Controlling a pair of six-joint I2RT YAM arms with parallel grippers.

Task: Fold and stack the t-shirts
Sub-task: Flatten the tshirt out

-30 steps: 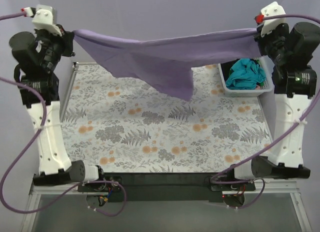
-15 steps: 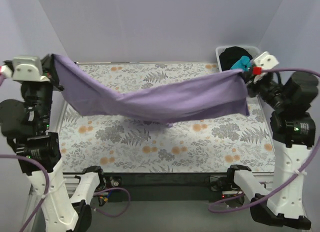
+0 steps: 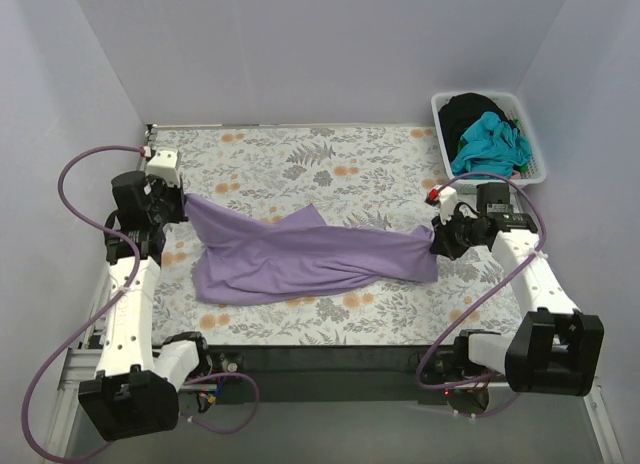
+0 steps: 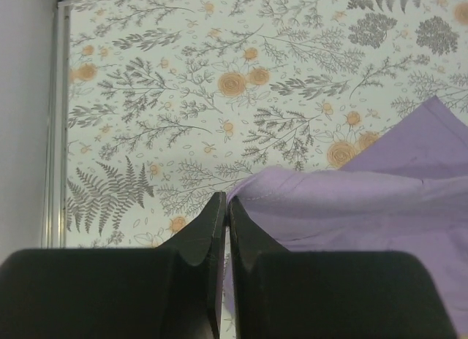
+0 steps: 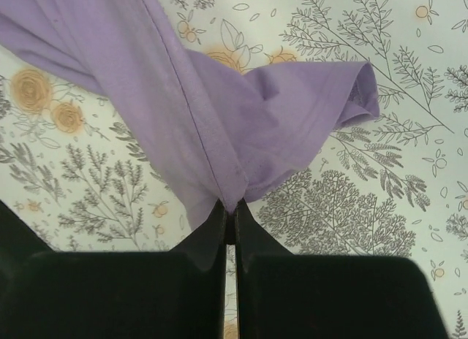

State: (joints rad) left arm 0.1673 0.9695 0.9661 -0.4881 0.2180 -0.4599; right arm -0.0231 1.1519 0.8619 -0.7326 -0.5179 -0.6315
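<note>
Cloth that hung in the air between the two raised arms half a second ago now lies on the floral table covering [image 3: 300, 154]: the lavender t-shirt [image 3: 300, 256] has been swung down and laid out, and both arms have dropped low with it. It runs as a long, rumpled band from the left gripper [image 3: 183, 205] across to the right gripper [image 3: 437, 240], wider and flatter just inside the left fingers, bunched and twisted close to the right ones. The left wrist view shows the left fingers pressed narrowly together with a hemmed edge of the shirt at their tips, and the right wrist view shows the right fingers likewise closed on a gathered fold, a loose lobe of fabric lying just beyond them. My reading is that the spreading step is nearly over but the shirt is not yet flat enough to fold; the creased end by the right fingers probably needs pulling out first. Past the right fingers, well apart on the far side, a white basket [image 3: 441, 129] holds a teal shirt [image 3: 488, 139] and a black shirt [image 3: 468, 109], not yet handled. No brand, label or legible writing shows in any view.
</note>
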